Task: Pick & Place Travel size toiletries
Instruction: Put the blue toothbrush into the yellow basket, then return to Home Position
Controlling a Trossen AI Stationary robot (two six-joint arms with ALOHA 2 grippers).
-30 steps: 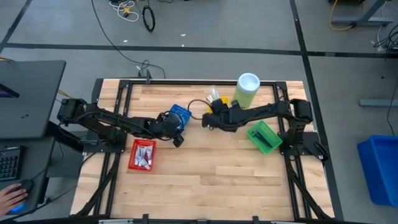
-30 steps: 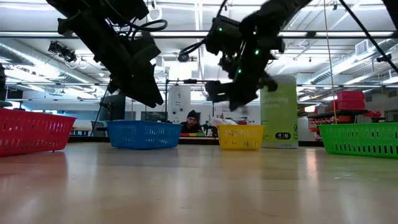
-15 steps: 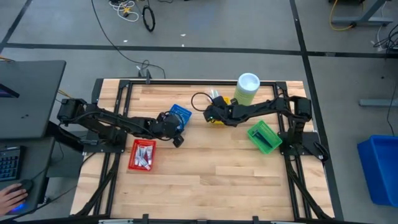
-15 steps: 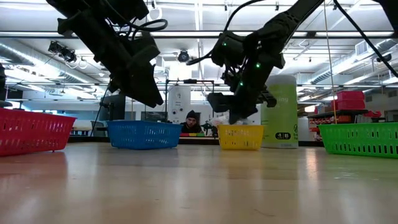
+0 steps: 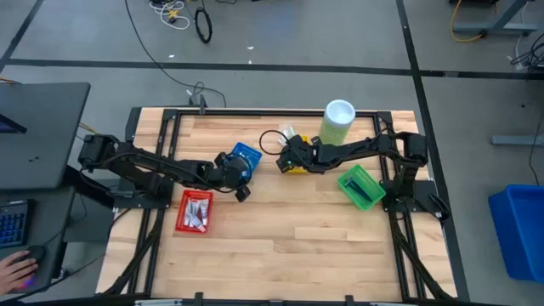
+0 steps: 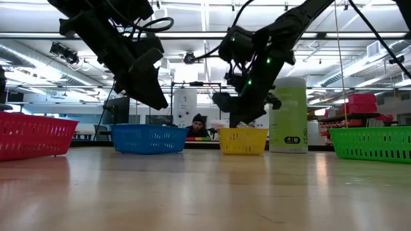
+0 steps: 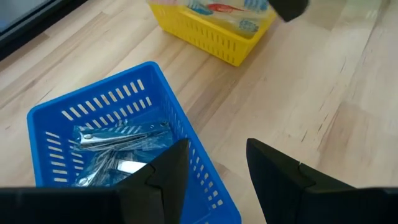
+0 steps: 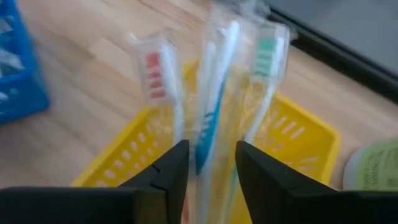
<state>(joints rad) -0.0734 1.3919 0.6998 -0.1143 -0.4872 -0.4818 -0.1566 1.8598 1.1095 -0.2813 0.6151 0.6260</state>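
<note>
Toothbrushes [image 8: 208, 118] blurred, handles hidden behind right gripper [image 8: 210, 163] fingers; yellow tray [image 7: 214, 28] cut off at upper frame edge; blue tray [image 7: 112, 149] contents indistinct.

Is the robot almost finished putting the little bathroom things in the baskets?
Mostly, it seems. The red basket holds small tubes, the blue basket shiny packets. The right gripper is above the yellow basket, fingers apart around wrapped toothbrushes standing in it. The left gripper waits open by the blue basket. The green basket holds a dark item, and no loose items show on the table.
</note>
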